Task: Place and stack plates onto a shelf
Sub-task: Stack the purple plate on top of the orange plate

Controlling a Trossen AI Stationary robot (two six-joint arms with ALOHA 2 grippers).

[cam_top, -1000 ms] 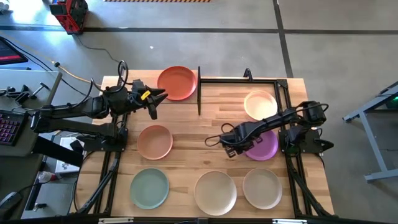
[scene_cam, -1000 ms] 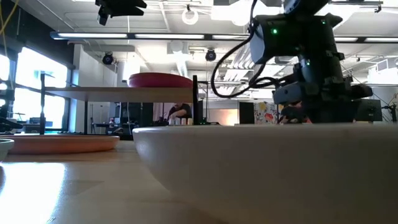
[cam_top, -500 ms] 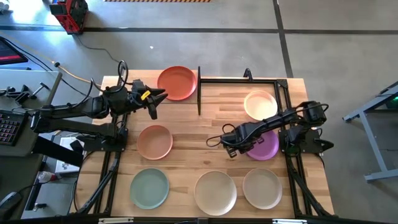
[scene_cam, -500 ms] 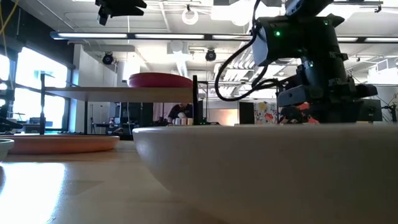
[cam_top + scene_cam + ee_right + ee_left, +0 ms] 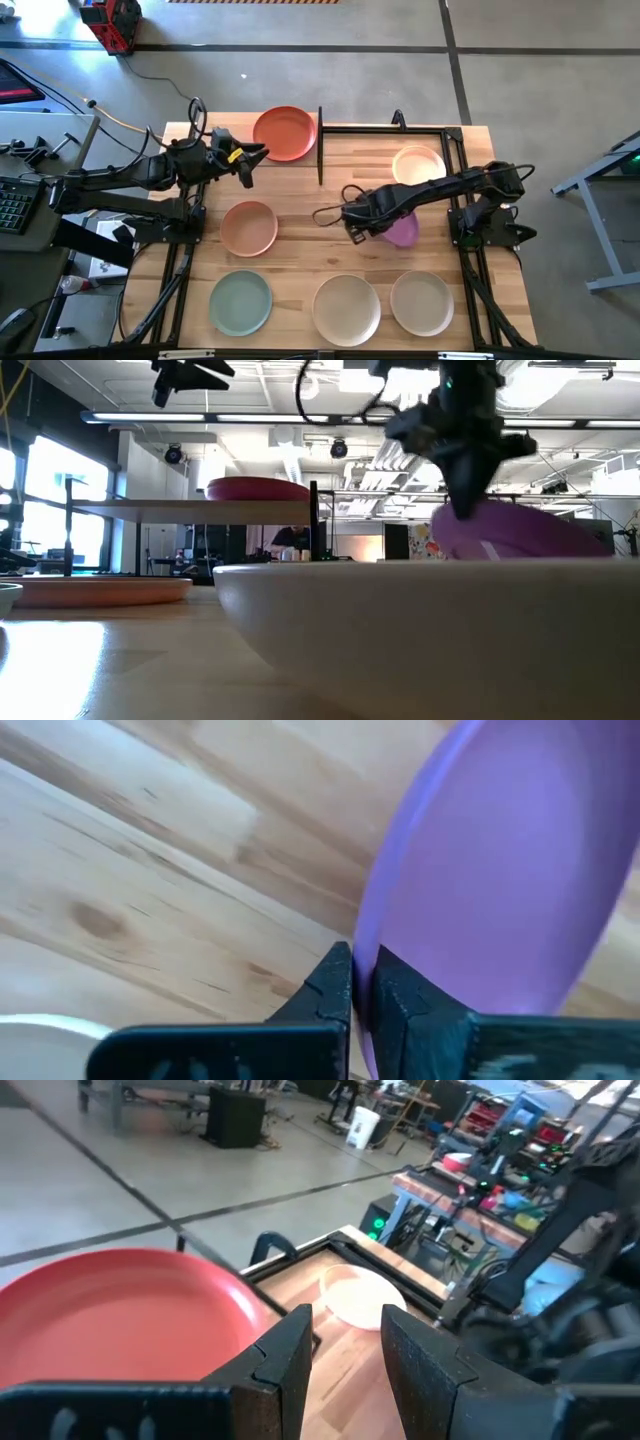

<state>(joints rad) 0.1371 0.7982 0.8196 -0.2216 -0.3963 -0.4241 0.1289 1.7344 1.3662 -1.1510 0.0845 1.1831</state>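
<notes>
- Since a second ago the right gripper (image 5: 358, 232) has shifted leftward toward the table's middle and lifted the purple plate (image 5: 402, 230) off the wood; the plate now hangs tilted, and the jaws are clamped on its rim, as the right wrist view shows.
- Left gripper (image 5: 247, 168) hovers unchanged near the far left corner, jaws apart, holding nothing, just beside the red-orange plate (image 5: 285, 132).
- That red-orange plate rests on the shelf (image 5: 190, 510), whose raised board the low view shows on thin black posts.
- Peach plate (image 5: 249, 227) lies left of centre; mint green plate (image 5: 240, 302) sits at the near left edge.
- A black upright post (image 5: 320, 146) stands at the far edge, between the red-orange plate and the right arm.
- Cream plate (image 5: 419, 166) lies near the far right corner, behind the raised purple plate.
- Two beige plates (image 5: 346, 308) (image 5: 421, 301) sit along the near edge, centre and right.
- Surface: slatted light-wood tabletop (image 5: 300, 260) on a black frame.
- Room: grey concrete floor; a workshop hall with ceiling lights shows behind.
</notes>
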